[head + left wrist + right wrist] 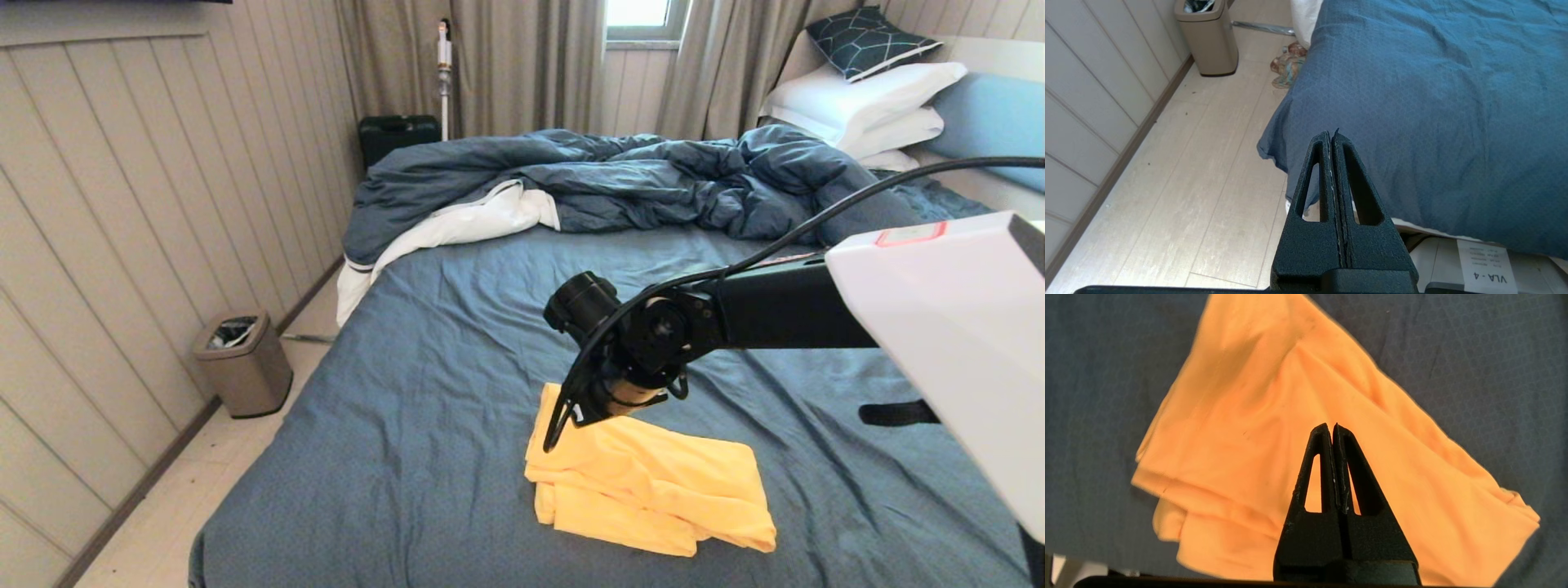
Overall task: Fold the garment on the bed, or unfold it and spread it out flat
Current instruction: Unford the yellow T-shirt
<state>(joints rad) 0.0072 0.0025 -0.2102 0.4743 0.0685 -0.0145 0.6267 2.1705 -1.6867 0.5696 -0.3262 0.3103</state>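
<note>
The garment (pixel 653 482) is a yellow cloth lying folded in several layers on the near part of the bed (pixel 457 367), its print hidden. My right arm (pixel 735 314) reaches in from the right and its wrist hangs over the garment's far left corner. In the right wrist view the right gripper (pixel 1330 426) is shut just above the garment (pixel 1249 437), and no cloth shows between its fingers. My left gripper (pixel 1331 134) is shut and empty, held low beside the near left corner of the bed (pixel 1433 102), above the floor.
A rumpled dark-blue duvet (pixel 620 175) with white lining fills the far half of the bed, with white pillows (pixel 865 102) at the far right. A beige bin (pixel 243 363) stands by the panelled wall on the left. A small bundle (pixel 1288 65) lies on the floor beside the bed.
</note>
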